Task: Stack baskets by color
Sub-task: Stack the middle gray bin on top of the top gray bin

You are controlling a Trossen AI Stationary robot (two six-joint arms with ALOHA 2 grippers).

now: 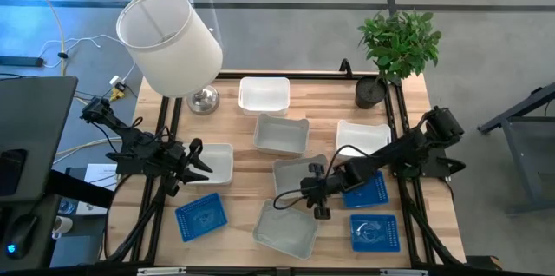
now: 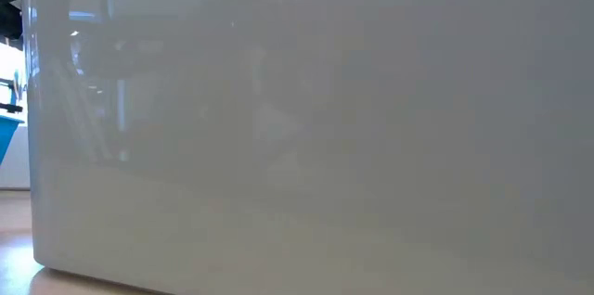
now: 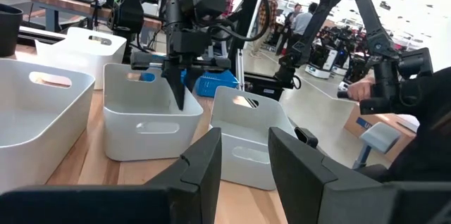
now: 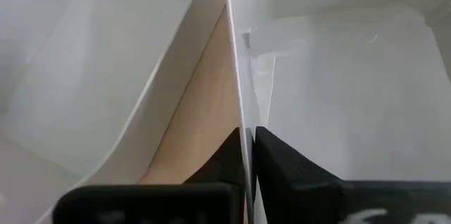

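With right tool (image 4: 246, 155) pinching the middle grey basket's (image 1: 295, 174) wall, lift straight, then nest squarely into another grey basket (image 1: 280, 134).

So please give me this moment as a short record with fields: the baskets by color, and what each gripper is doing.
white baskets: three, apart, one at the far edge
grey baskets: three, unstacked near the table's middle
blue baskets: three, flat, unstacked, one near left
right gripper: shut on the wall of the middle grey basket
left gripper: open, over the left white basket, holding nothing
stacking: none yet
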